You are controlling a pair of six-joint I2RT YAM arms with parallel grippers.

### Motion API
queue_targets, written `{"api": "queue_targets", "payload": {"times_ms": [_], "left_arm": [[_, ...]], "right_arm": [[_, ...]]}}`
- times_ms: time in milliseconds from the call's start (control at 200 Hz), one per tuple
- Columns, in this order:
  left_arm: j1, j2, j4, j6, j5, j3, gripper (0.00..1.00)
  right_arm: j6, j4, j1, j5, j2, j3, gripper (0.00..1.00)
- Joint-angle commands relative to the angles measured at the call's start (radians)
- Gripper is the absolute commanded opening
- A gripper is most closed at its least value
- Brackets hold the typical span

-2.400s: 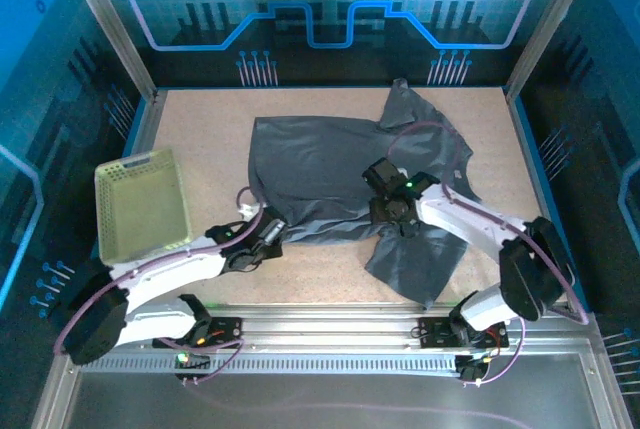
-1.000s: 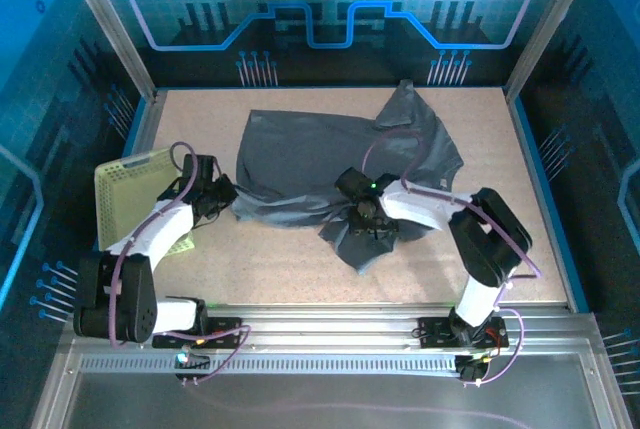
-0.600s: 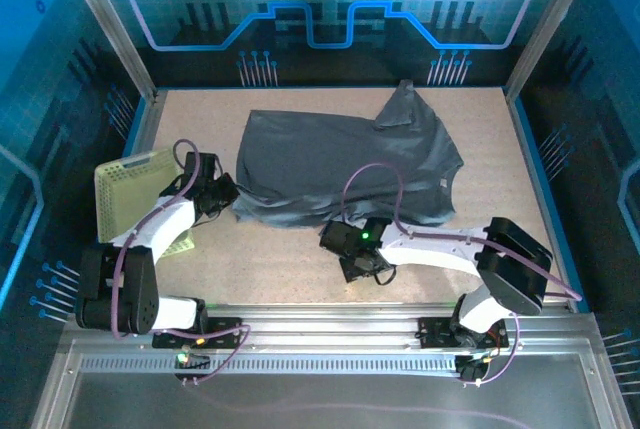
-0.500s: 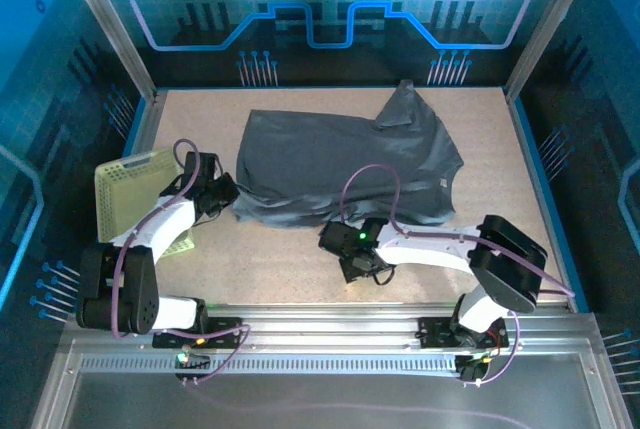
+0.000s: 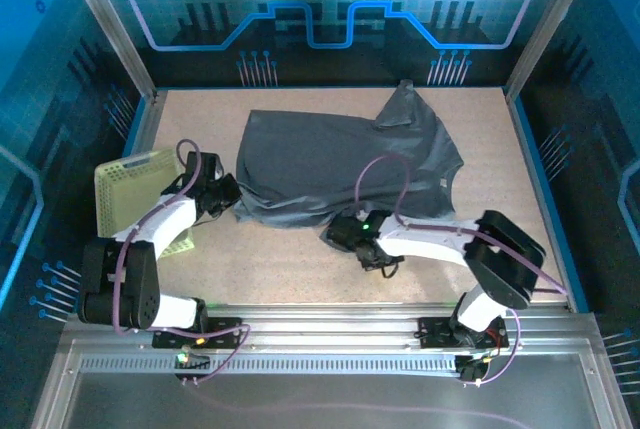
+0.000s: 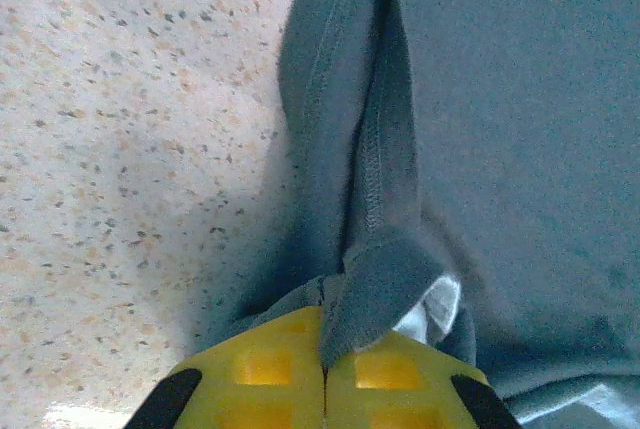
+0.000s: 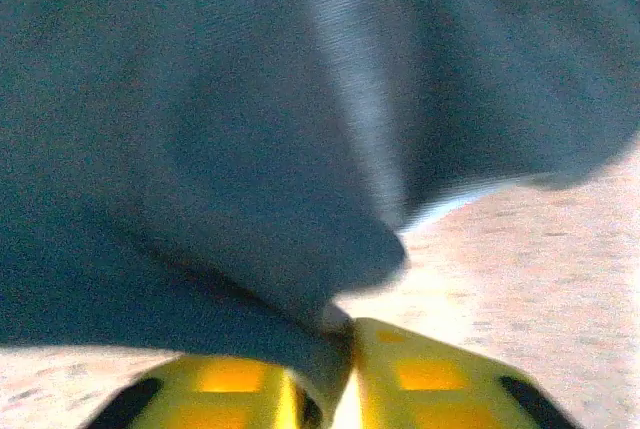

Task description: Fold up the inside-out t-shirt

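The inside-out t-shirt (image 5: 340, 164) lies spread across the middle of the table, dark slate-grey, with one sleeve bunched up at the far right. My left gripper (image 5: 228, 196) is at its near left corner, shut on a stitched hem fold (image 6: 370, 279) that rises from between the yellow fingers (image 6: 265, 369). My right gripper (image 5: 345, 232) is at the shirt's near edge, low over the table. Its fingers (image 7: 440, 374) are closing on a fold of the grey fabric (image 7: 200, 129), which drapes over and hides the left finger's tip.
A pale yellow-green mesh basket (image 5: 125, 194) sits at the left edge, right behind the left arm. Bare speckled tabletop (image 5: 290, 264) runs along the near side, in front of the shirt. Metal frame posts border the table on both sides.
The right gripper moved down to the shirt's near edge and is closing on the fabric. The left gripper kept its hold on the left corner.
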Motion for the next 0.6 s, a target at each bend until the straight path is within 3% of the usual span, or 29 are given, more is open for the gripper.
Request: {"api": "queue_targets", "payload": {"times_ms": [0,115,310,455,595], "left_arm": [[-0.001,0.026,0.037,0.028,0.079,0.028,0.09],[-0.019,0.012,0.068,0.028,0.093,0.006,0.10],[-0.025,-0.055,0.114,0.022,0.085,-0.049,0.12],[-0.025,-0.067,0.131,0.030,0.101,-0.068,0.12],[-0.061,-0.004,0.152,0.074,0.188,-0.031,0.12]], "right_arm": [[0.037,-0.129,-0.077,0.134,-0.140,-0.020,0.11],[-0.003,-0.189,-0.204,0.165,-0.296,-0.007,0.00],[-0.175,-0.196,-0.524,0.118,-0.577,0.042,0.00],[-0.306,-0.212,-0.762,0.057,-0.662,0.140,0.00],[-0.410,-0.201,-0.899,-0.012,-0.662,0.224,0.00]]}}
